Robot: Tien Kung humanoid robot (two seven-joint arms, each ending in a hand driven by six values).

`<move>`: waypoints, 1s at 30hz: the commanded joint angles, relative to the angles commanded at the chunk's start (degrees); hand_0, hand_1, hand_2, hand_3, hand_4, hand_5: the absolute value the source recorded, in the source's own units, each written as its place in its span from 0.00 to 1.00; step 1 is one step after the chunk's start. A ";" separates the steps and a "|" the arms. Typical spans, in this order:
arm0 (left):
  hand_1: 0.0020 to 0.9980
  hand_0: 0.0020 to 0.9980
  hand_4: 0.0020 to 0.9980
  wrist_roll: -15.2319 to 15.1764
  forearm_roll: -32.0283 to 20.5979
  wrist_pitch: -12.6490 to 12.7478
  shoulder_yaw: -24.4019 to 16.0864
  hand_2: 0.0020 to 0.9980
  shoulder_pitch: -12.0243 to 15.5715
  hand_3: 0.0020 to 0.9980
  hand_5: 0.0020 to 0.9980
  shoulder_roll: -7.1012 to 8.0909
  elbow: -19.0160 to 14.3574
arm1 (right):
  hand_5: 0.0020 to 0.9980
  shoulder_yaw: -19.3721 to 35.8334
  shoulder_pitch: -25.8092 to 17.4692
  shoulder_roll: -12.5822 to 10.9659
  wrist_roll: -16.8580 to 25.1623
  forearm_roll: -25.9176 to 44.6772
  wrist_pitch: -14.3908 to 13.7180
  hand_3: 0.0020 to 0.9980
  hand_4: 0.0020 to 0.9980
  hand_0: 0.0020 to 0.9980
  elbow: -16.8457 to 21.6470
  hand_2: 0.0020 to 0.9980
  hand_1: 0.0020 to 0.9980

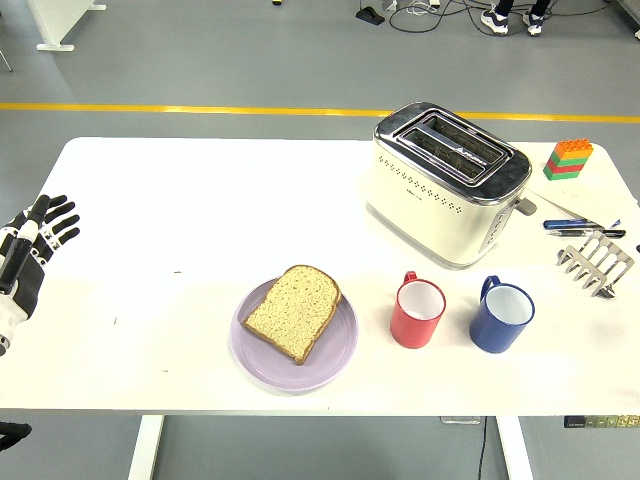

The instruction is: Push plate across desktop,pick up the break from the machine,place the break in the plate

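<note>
A slice of brown bread [295, 311] lies flat on a lavender plate [336, 358] near the table's front edge, at the middle. The cream and chrome toaster [448, 184] stands at the back right, and both its slots look empty. My left hand [40, 233] hovers at the far left edge of the table, fingers spread, holding nothing, well apart from the plate. My right hand is out of view.
A red mug [417, 312] and a blue mug [501, 317] stand right of the plate, in front of the toaster. A metal toast rack [596, 263], pens [585, 226] and a stack of coloured blocks [568, 160] sit at the right edge.
</note>
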 joint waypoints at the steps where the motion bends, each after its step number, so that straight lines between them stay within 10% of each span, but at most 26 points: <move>1: 0.78 0.79 0.76 -0.01 -0.02 0.03 0.05 0.78 -0.04 0.72 0.78 -0.03 0.02 | 0.43 0.00 0.02 0.02 -0.02 0.02 0.02 0.62 0.51 0.71 -0.02 0.68 0.68; 30: 0.78 0.79 0.74 0.34 -0.11 0.19 0.22 0.77 -0.96 0.71 0.86 0.05 -0.11 | 0.41 0.58 0.63 0.21 -0.14 0.34 0.22 0.62 0.51 0.72 -0.44 0.68 0.68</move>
